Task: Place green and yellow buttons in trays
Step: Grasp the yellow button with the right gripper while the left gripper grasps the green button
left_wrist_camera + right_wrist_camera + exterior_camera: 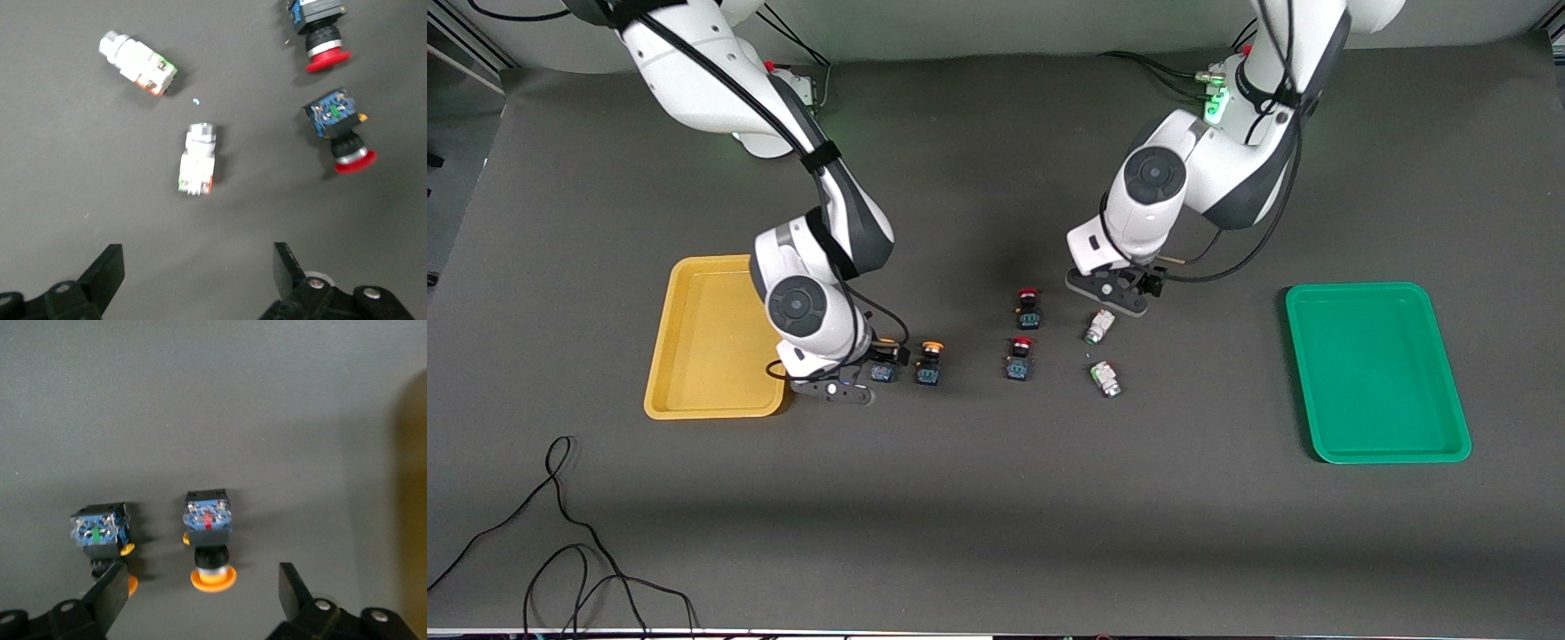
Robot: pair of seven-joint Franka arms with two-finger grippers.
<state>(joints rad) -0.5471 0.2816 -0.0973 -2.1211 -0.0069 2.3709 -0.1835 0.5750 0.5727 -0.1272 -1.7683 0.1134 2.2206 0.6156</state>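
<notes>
Dark matting carries both orange-capped buttons (209,543) beneath the right gripper (200,593), jaws wide, empty.

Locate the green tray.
In the front view, the green tray sits toward the left arm's end of the table, beside the two white buttons.

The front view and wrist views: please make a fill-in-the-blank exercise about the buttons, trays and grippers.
1. The right gripper is low over the table beside the ____ tray, fingers open.
2. The two buttons in the right wrist view have ____ caps.
3. The left gripper is open near two whitish buttons and ____ red-capped buttons.
4. The green tray holds ____ buttons.

Missing words: yellow; orange-yellow; two; no
</notes>
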